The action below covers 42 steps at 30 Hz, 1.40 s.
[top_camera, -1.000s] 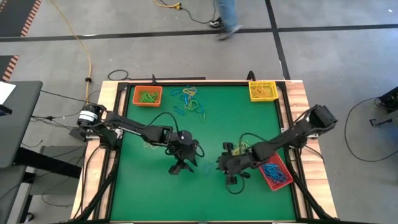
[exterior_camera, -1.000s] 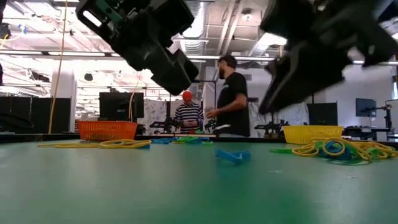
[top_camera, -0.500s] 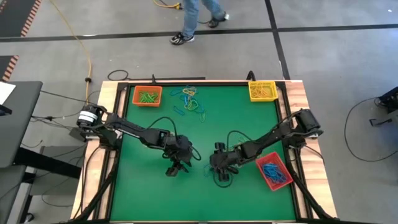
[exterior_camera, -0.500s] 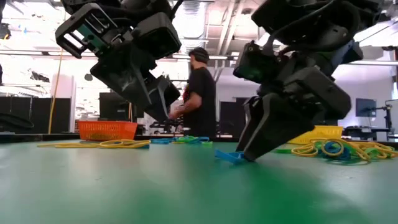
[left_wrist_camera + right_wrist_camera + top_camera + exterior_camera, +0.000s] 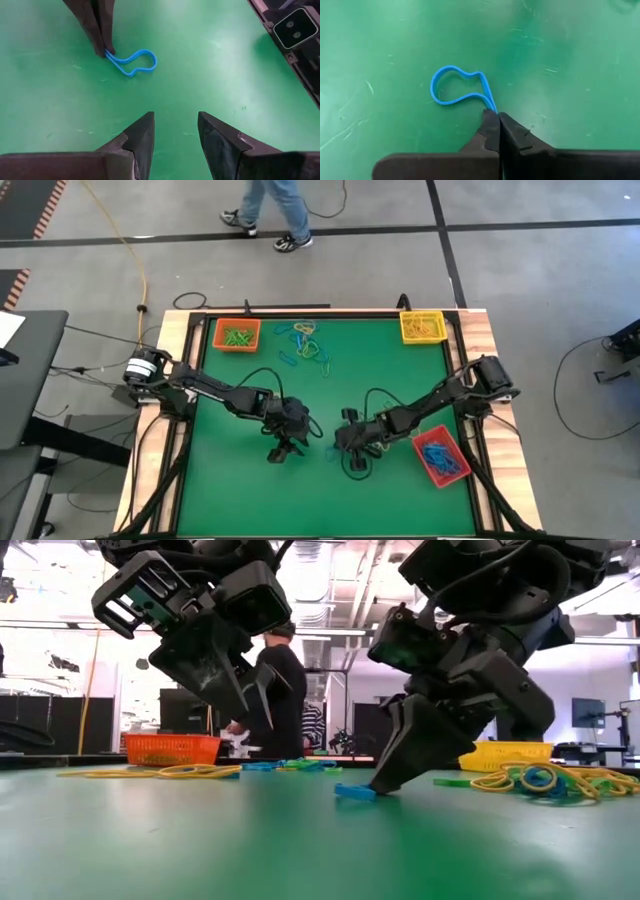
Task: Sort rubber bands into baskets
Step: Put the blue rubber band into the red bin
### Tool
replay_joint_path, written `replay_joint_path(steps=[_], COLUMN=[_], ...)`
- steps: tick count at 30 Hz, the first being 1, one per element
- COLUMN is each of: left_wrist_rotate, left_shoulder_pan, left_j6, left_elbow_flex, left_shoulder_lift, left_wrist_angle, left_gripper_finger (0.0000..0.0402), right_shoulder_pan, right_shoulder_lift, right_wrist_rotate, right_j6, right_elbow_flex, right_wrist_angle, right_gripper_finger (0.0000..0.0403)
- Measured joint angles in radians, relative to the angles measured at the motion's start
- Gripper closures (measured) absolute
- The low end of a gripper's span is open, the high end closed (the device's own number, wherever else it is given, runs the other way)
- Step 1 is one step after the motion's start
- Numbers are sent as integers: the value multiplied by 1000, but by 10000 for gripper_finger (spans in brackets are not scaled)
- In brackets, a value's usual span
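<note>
Blue thin rubber band, lying flat mid-table, is being pinched at one end by the closed right gripper, while the left gripper is being held part-open nearby.

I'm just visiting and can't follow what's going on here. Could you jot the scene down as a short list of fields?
Right gripper: shut on the blue rubber band, pinching one end at the table
Left gripper: open, above the mat nearby, holding nothing
Red basket: blue bands inside
Orange basket: green bands inside
Yellow basket: at far right corner
Loose bands: pile near orange basket
</note>
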Motion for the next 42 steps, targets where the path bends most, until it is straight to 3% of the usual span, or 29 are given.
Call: replay_joint_path(steps=[5,11,22,29,42], left_wrist_rotate=[-8,-56,-104,-104,-127], left_shoulder_pan=[0,0,0,0,2], left_j6=[-1,-1,8,8,12], left_elbow_flex=[0,0,0,0,0], left_shoulder_lift=[0,0,0,0,0], left_wrist_angle=[-5,-11,-8,-8,-8], left_gripper_finger=[262,262,262,262,262], right_shoulder_pan=[32,92,248,351,606], right_shoulder_lift=[-68,-239,-537,-627,-663], right_wrist_rotate=[12,139,290,281,117], right_j6=[14,73,347,635,1177], right_elbow_flex=[-4,-4,-3,-3,-3], right_wrist_angle=[-119,-322,-730,-1016,-1361], right_gripper_finger=[390,390,391,391,391])
